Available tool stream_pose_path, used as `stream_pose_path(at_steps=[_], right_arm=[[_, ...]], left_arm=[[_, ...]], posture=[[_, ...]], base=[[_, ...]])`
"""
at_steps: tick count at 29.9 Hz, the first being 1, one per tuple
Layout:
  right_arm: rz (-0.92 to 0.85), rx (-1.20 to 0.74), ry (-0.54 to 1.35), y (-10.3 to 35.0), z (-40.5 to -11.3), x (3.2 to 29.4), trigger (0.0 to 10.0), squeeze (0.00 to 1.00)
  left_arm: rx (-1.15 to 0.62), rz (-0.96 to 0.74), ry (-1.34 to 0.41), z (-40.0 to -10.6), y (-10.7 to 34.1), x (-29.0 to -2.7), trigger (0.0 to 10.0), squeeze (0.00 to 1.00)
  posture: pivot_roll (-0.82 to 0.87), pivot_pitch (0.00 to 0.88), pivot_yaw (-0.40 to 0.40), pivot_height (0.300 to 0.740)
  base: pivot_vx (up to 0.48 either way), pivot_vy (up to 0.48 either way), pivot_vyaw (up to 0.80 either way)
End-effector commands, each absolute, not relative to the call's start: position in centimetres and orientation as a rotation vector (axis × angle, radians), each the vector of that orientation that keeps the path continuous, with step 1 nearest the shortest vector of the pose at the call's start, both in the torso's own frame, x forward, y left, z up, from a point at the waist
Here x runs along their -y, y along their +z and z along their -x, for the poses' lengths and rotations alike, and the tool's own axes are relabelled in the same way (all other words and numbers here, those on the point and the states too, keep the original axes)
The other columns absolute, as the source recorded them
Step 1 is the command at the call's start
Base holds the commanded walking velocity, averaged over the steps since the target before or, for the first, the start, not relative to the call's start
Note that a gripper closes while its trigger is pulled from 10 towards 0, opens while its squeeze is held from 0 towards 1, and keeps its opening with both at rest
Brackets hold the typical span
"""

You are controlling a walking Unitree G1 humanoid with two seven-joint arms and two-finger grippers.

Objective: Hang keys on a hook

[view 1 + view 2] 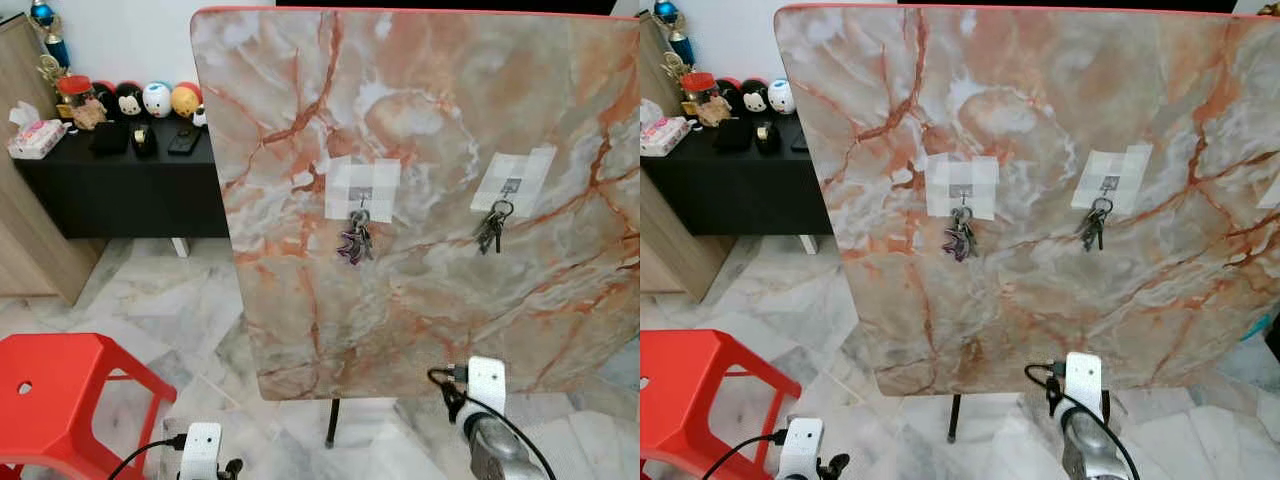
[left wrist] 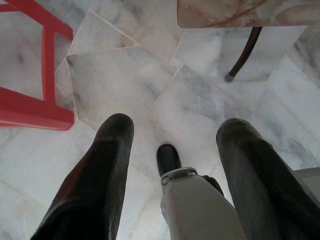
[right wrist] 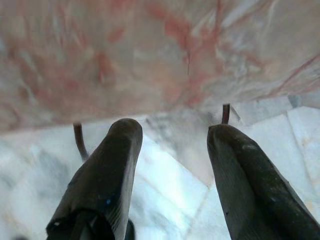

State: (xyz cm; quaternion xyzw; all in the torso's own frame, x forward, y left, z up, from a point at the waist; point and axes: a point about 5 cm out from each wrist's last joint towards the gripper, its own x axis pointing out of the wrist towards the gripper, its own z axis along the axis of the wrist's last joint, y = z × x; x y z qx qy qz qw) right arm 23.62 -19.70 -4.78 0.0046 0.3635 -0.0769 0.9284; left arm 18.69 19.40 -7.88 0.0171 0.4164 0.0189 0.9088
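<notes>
Two key bunches hang on hooks taped to the upright marble board; a red stool and black sideboard stand left of it; left gripper and right gripper below the board, fingers spread, empty; hooks too small to discern.

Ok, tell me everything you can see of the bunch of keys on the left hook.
The left bunch of keys hangs from a small metal hook set in a pale square patch on the upright marble-patterned board. A metal ring at the top loops over the hook, and several keys dangle below it in a tight cluster against the board. They look dark metal, with a purple piece at the lower left. No gripper touches the bunch. Finer detail is too small to tell.
</notes>
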Motion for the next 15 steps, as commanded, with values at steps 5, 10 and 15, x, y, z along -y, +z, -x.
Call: stream_pose_path(at_steps=[5, 10, 15], right_arm=[[0.016, -0.903, -0.129, -7.4, -20.1, 19.1, 10.0, 0.0], [-0.055, -0.97, -0.162, -8.6, -17.9, 18.6, 10.0, 0.0], [-0.057, -1.0, -0.15, -9.1, -16.8, 18.7, 10.0, 0.0]], left_arm=[[-0.881, -0.042, 0.047, -18.7, -7.9, -19.7, 10.0, 0.0], [-0.888, -0.054, 0.046, -18.7, -7.9, -20.1, 10.0, 0.0], [-0.897, -0.06, 0.041, -18.6, -7.9, -20.2, 10.0, 0.0]], posture=[[-0.04, 0.0, -0.042, 0.74], [-0.04, 0.0, -0.032, 0.74], [-0.04, 0.0, -0.022, 0.74]], base=[[0.0, 0.0, 0.0], [0.0, 0.0, 0.0], [0.0, 0.0, 0.0]])
